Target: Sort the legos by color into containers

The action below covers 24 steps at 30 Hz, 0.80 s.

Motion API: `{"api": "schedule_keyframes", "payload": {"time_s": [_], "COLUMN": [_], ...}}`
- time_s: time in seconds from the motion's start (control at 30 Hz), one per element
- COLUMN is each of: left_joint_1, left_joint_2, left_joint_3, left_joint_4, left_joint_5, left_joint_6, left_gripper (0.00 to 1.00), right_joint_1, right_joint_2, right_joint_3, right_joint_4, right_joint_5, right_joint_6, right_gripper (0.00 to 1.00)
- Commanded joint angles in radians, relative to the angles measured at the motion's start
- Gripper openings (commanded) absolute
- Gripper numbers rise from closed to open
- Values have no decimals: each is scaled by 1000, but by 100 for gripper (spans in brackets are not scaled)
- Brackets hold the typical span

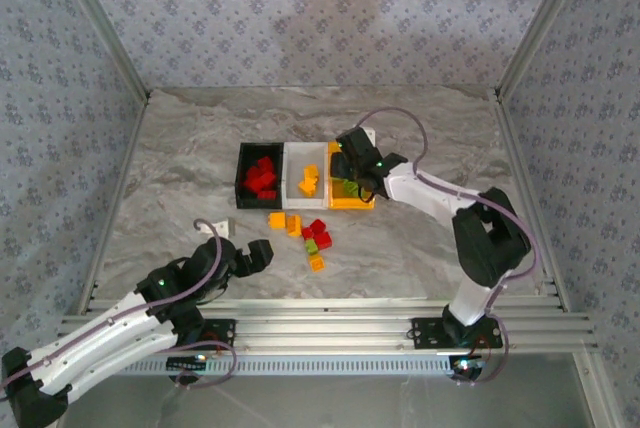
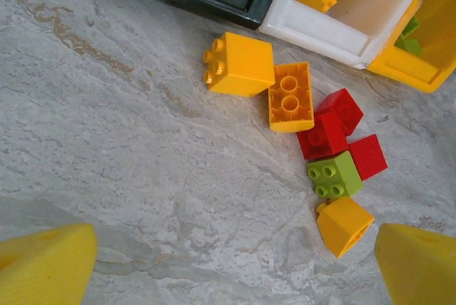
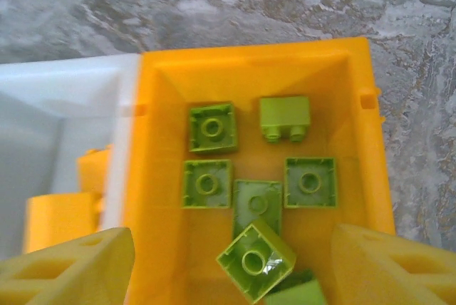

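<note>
Lying in the orange-yellow bin (image 3: 249,52), seen wrist-close: perhaps seven green bricks (image 3: 211,127).

Three bins (image 1: 291,159) — seven loose bricks (image 2: 322,136)

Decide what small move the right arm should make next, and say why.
Probably lift the right gripper up and away from the yellow bin. Its fingers stand apart, and the tilted green brick between them touches neither, so it looks released. One loose green brick lies on the table among red bricks and orange bricks, likely the next pick.
</note>
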Motion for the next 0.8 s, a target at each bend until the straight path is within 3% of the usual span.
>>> {"api": "schedule_keyframes", "payload": {"time_s": [0.0, 0.13, 0.33, 0.57, 0.77], "left_joint_1": [-3, -3, 1, 1, 2], "left_joint_2": [-13, -27, -40, -47, -49], "left_joint_3": [18, 15, 12, 0, 0], "left_joint_4": [-38, -42, -53, -53, -53], "left_joint_5": [-23, -27, -34, -32, -33], "left_joint_6": [0, -2, -3, -19, -19], "left_gripper": [100, 100, 100, 100, 100], "right_joint_1": [88, 222, 360, 385, 374], "right_joint_2": [-148, -237, -222, -125, -48], "right_joint_3": [-97, -229, -326, -355, -339], "right_joint_4": [-22, -4, 46, 71, 19], "right_joint_5": [2, 6, -18, 12, 45], "right_joint_6": [13, 54, 117, 171, 222], "right_gripper": [77, 80, 82, 76, 65]}}
